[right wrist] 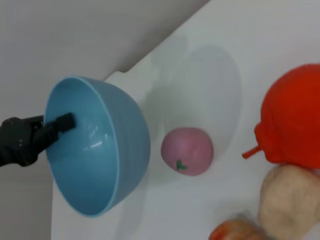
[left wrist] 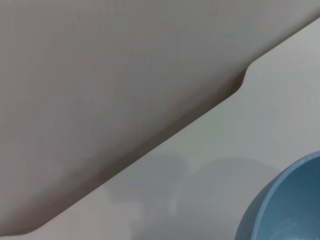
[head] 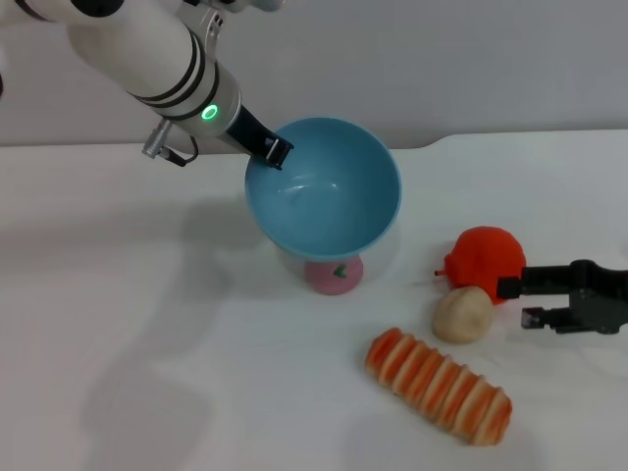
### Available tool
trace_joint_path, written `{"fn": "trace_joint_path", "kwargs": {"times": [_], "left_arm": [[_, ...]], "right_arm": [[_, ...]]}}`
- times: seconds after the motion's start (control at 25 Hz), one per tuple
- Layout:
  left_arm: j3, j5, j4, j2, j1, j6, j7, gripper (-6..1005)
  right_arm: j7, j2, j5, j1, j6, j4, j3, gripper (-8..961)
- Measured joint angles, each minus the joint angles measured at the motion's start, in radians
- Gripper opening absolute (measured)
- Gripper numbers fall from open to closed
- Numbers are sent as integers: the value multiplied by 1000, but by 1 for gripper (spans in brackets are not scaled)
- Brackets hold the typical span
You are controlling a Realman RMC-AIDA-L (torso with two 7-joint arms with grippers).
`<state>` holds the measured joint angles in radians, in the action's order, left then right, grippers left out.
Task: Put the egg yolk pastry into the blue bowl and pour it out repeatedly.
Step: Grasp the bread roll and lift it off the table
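The blue bowl (head: 324,186) hangs tilted above the table, its opening facing me and nothing inside it. My left gripper (head: 272,148) is shut on its far-left rim, one finger inside the wall, as the right wrist view also shows (right wrist: 50,131). A piece of the bowl's wall (left wrist: 285,205) fills a corner of the left wrist view. The egg yolk pastry (head: 463,314) lies on the table at the right, against an orange fruit (head: 486,255). Just right of the pastry my right gripper (head: 520,302) stands open, holding nothing. The right wrist view shows the pastry (right wrist: 287,200) close by and the bowl (right wrist: 95,145) farther off.
A pink round bun with a green mark (head: 334,275) sits on the table under the bowl. A long orange-and-cream striped bread (head: 439,386) lies in front of the pastry. The white table's back edge, with a notch (head: 432,145), meets a grey wall.
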<state>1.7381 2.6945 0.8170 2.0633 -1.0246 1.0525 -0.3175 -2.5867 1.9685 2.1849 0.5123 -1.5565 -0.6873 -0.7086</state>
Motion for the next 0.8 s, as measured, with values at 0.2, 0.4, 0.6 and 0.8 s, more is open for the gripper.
{"fn": "trace_joint_path", "kwargs": {"times": [0.2,0.4,0.6,0.8], "left_arm": [[0,-3,0,0,0,-1,0,-1],[0,-5,1,0,4,-2,0,-1],[0,-5,0,1,6,-2,0,0],[-1,-6,-1,1,7,-1,0,-1]], "right_arm": [[0,-8,29,8,28,36,2,667],[-1,-20,37,10,109,94,3,663],[6,-21,35,14,191,133,1,659],[36,-6,30,29,261,180,4,655]]}}
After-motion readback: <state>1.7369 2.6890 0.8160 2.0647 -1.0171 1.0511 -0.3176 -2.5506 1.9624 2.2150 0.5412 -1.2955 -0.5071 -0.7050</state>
